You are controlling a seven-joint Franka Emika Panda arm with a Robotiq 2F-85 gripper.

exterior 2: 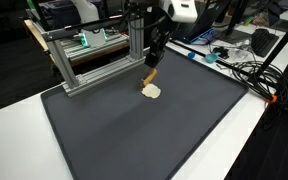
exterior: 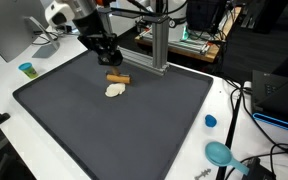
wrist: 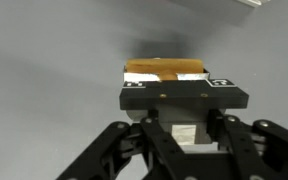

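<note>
Jaws: closed on brown stick.
Gripper (exterior: 109, 62): holding brown stick (exterior: 118, 78).
Stick: held above dark mat (exterior: 104, 130); wrist view shows it past the gripper body.
Cream lump (exterior 2: 152, 91): just below stick; clear in ext. views only.

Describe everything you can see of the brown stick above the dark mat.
The brown stick is short and roughly cylindrical, tan to brown, and looks like wood or cork. It is held above the dark grey mat, towards the edge near the metal frame. A pale lump shows just below it; whether they touch cannot be told. The claw is gripping it. In the wrist view the stick shows as a tan bar.
</note>
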